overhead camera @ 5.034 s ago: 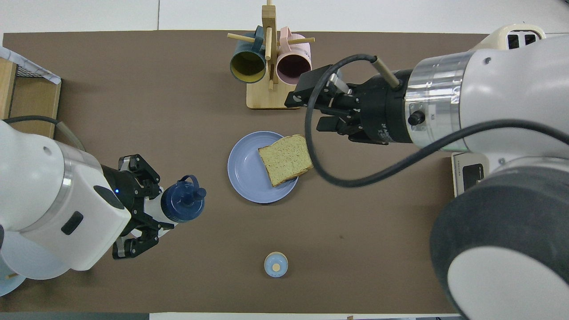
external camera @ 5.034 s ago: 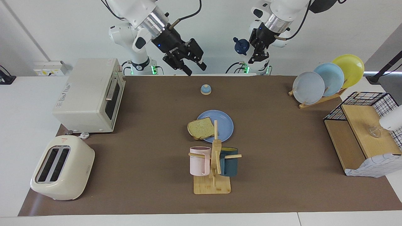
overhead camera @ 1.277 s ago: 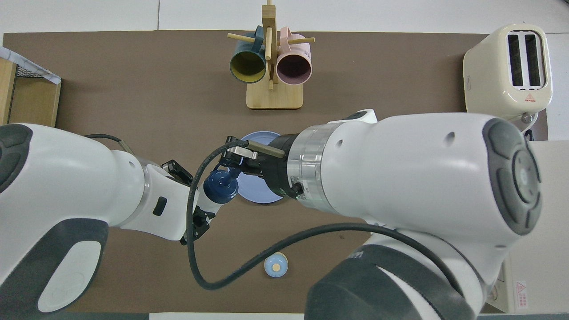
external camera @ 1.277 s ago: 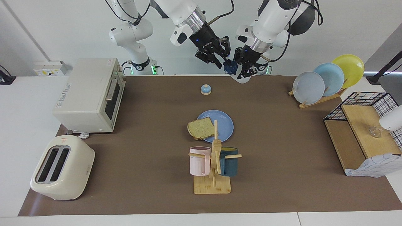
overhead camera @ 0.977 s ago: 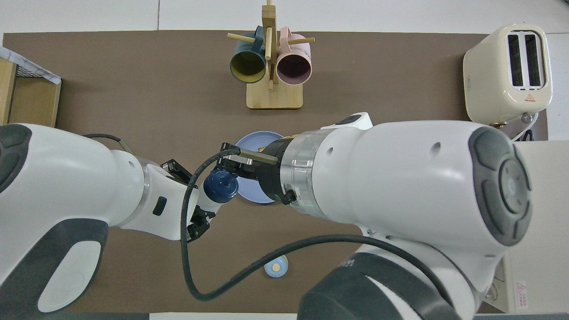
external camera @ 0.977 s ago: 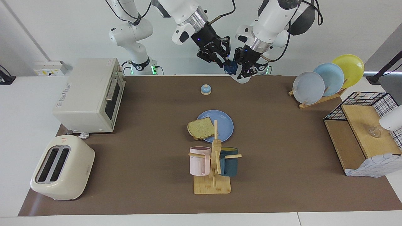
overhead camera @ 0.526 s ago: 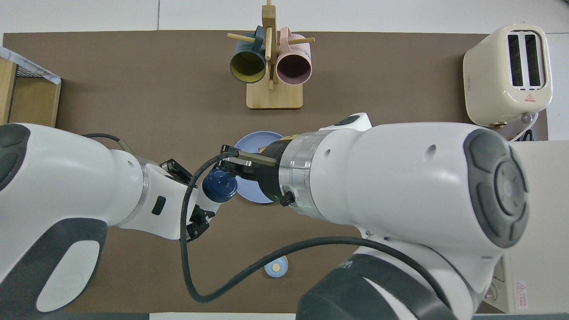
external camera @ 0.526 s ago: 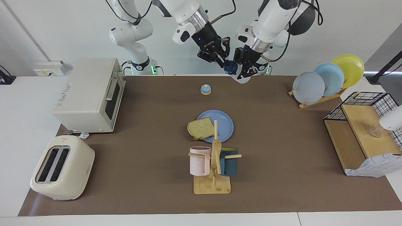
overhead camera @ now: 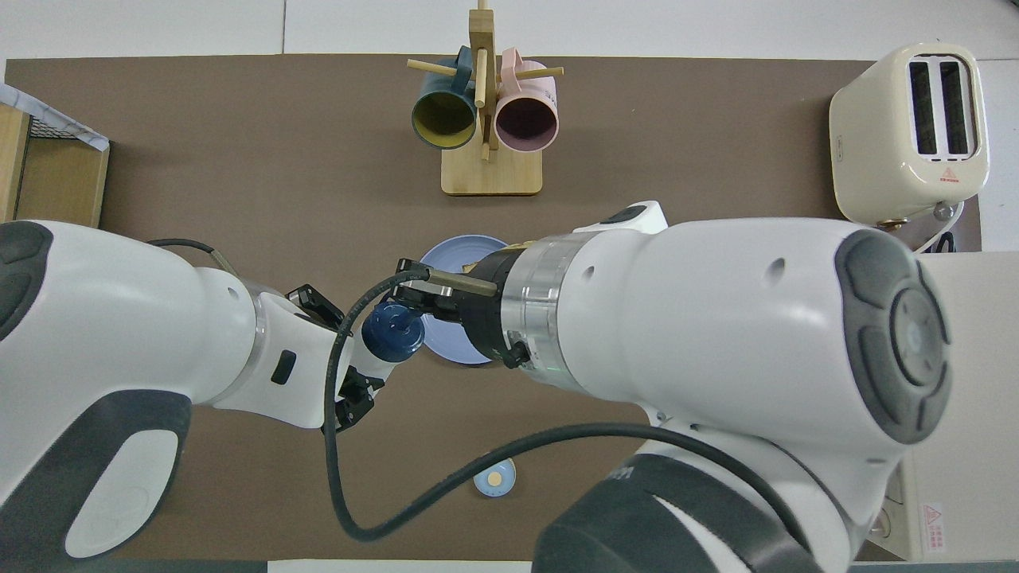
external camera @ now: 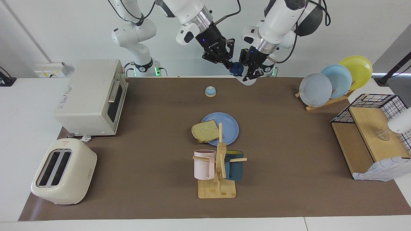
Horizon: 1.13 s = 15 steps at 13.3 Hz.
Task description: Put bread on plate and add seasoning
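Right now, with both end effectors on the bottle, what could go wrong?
1. The right end effector is pinching the cap of the seasoning bottle that the left end effector holds in mid-air; a pull could tug it loose.
2. The bread overhangs the plate rim, so seasoning may miss.
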Each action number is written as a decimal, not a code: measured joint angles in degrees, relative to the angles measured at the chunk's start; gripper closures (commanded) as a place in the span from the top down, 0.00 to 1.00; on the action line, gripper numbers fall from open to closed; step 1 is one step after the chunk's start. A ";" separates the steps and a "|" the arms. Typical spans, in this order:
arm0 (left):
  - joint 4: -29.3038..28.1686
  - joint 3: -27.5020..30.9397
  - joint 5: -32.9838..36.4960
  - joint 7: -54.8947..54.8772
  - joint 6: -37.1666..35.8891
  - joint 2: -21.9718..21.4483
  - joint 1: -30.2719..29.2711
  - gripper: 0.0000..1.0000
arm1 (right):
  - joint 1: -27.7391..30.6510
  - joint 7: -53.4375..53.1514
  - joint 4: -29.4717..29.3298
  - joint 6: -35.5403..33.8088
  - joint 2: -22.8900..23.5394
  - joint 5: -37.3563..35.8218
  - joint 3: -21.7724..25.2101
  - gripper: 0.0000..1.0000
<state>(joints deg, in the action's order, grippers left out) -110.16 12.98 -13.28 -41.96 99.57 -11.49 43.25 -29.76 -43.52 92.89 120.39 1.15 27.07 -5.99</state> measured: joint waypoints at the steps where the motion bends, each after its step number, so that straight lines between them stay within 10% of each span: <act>1: 0.00 0.00 0.00 0.02 0.14 0.00 0.00 0.19 | 0.04 -0.02 0.00 0.09 0.00 0.11 0.01 0.00; 13: 0.12 -0.18 -0.01 0.48 0.83 -0.27 0.00 0.19 | 2.81 -1.13 -0.15 1.02 -0.02 4.54 0.85 0.00; 15: 0.12 -0.18 -0.01 0.58 0.88 -0.33 0.00 0.19 | 3.42 2.99 0.17 1.01 -0.01 4.41 0.88 0.99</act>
<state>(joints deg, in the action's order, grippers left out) -110.04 12.81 -13.28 -41.38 100.45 -11.83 43.25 -26.34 -40.52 93.05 121.40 1.14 31.48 -5.11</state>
